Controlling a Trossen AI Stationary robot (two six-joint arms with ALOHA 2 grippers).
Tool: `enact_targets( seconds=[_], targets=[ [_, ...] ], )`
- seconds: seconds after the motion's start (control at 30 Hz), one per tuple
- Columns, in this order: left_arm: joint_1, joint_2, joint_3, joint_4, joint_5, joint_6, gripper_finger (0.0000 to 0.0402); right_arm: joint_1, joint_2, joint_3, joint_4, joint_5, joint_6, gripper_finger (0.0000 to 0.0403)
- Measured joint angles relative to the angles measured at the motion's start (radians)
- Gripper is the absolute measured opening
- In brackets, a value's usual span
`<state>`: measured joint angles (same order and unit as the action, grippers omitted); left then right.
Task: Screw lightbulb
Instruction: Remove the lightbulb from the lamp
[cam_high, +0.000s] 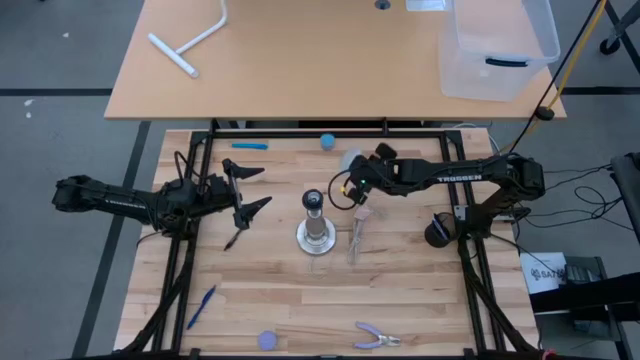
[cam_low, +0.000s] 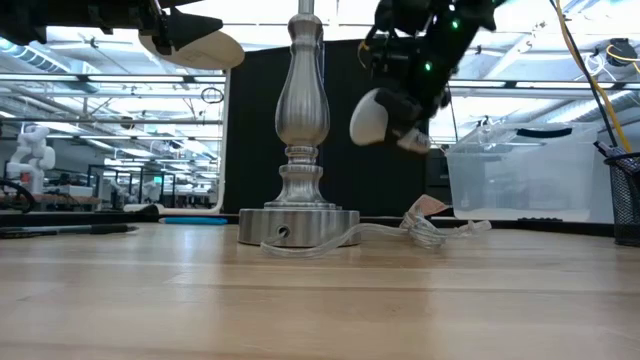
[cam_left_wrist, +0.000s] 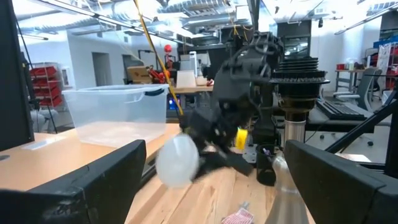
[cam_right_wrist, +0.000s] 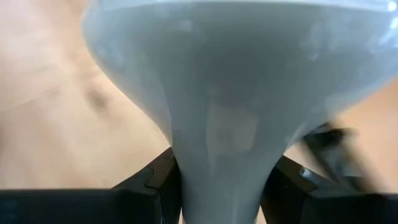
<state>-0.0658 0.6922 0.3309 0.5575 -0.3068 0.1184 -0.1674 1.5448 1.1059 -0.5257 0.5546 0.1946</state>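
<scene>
above the wooden table (cam_high: 400, 290), just beside the silver lamp stand (cam_high: 316, 232) on its right, the lightbulb (cam_low: 372, 117) is held off the surface by the right gripper (cam_high: 350, 186), whose fingers (cam_right_wrist: 155, 183) are clamped on the narrow neck while the globe points away from the wrist. on the stand's other side the left gripper (cam_high: 248, 190) is kept spread wide, with nothing held.

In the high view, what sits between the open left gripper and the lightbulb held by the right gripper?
The lamp stand stands between the left gripper and the lightbulb clamped in the right gripper; otherwise only bare wooden table.
</scene>
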Motion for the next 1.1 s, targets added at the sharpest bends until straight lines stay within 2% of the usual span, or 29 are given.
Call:
enact_targets(
  seconds=[0.1,0.33,0.67,0.87,1.1],
  targets=[
    [0.000,0.000,0.000,0.000,0.000,0.000,0.0387,-0.016,0.000,-0.080,0.081,-0.140,-0.008,0.0157],
    [0.000,0.000,0.000,0.001,-0.006,0.000,0.0387,-0.052,0.005,-0.237,0.278,-0.246,-0.043,0.0157],
    [0.000,0.000,0.000,-0.001,-0.014,-0.003,0.0387,-0.062,0.040,-0.323,0.322,-0.311,-0.079,0.0157],
    [0.000,0.000,0.001,-0.004,-0.014,-0.003,0.0387,-0.062,0.126,-0.324,0.349,-0.317,-0.076,0.0157],
    [0.000,0.000,0.001,-0.007,-0.018,-0.003,0.0387,-0.062,0.149,-0.320,0.363,-0.318,-0.076,0.0157]
  ],
)
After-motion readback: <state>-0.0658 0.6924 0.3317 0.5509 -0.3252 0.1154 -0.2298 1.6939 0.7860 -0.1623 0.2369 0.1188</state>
